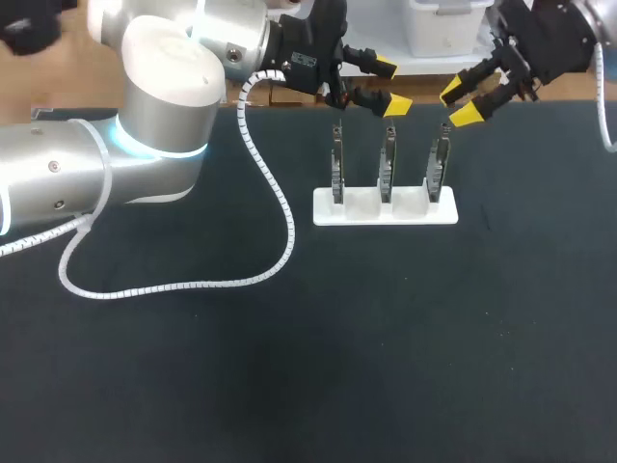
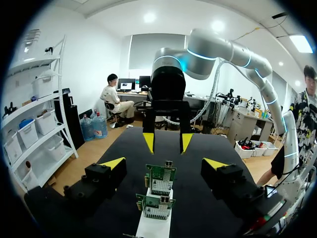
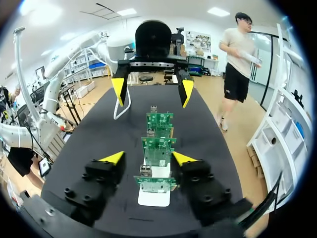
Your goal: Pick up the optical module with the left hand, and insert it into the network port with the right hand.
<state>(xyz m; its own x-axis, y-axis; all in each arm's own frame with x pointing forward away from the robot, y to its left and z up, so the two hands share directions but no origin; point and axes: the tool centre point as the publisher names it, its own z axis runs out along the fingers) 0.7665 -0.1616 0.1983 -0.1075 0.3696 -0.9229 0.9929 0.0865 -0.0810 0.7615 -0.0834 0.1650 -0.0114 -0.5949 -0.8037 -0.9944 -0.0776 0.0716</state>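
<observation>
Three modules stand upright in a white holder on the black tabletop, side by side in a row. In the wrist views they show as green boards with metal ends. Which part counts as the network port I cannot tell.

Left pincer hangs wide, holding nothing, above and behind the row, nearest the left and middle modules. Right pincer is about half open and holds nothing, just above the right module. In the right wrist view the near board sits between its fingers, not clamped.

All three boards are seated, which fits a pick to come as well as a module already set in; the pictures do not settle which.

Notes for a left-hand pick, if one is due:
- Centre the fingers over one board only; neighbours stand close.
- Descend straight, fingers square to the board faces.
- Grip the upper edge, lift vertically so the holder does not tip or drag.
- Keep the right pincer clear of the path.
</observation>
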